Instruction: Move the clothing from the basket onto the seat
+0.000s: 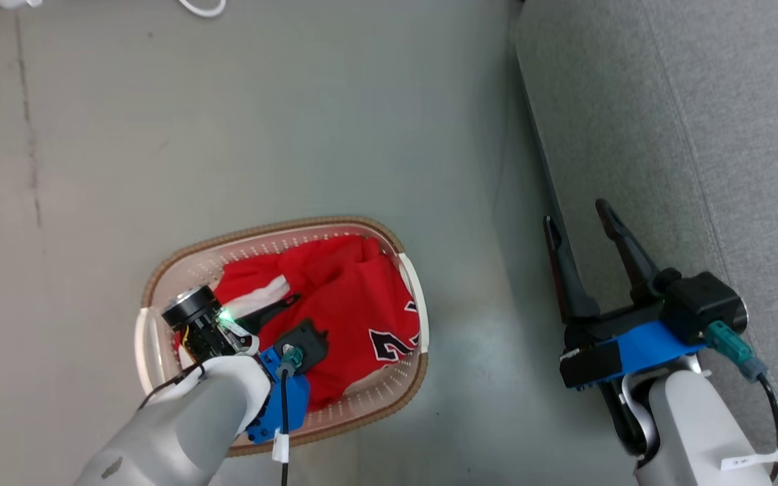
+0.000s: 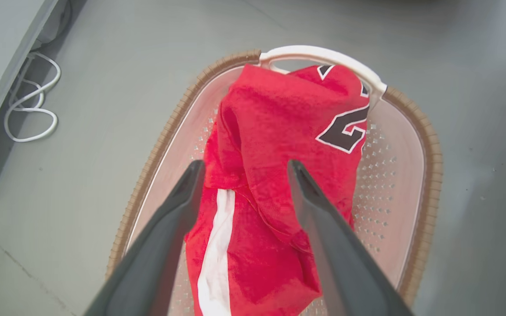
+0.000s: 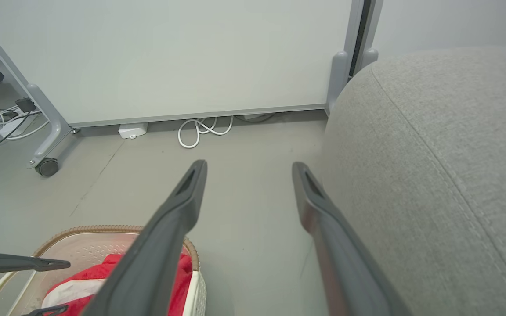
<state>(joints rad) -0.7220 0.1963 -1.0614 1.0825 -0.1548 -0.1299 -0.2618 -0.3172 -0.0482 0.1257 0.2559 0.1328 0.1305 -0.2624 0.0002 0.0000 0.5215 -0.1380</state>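
One grey seat (image 1: 699, 101) fills the right of the head view. My right wrist view adds its rounded corner and a white wall panel (image 3: 169, 57) across the top. One basket (image 1: 152, 283) stands on the floor, lower left of centre, holding the red clothing (image 1: 355, 297). My left wrist view gives my left jaws in full, spread wide over the heap and gripping nothing. My right jaws, lower right by the seat's edge, are spread and empty. One white cable coil (image 3: 204, 129) lies below the panel.
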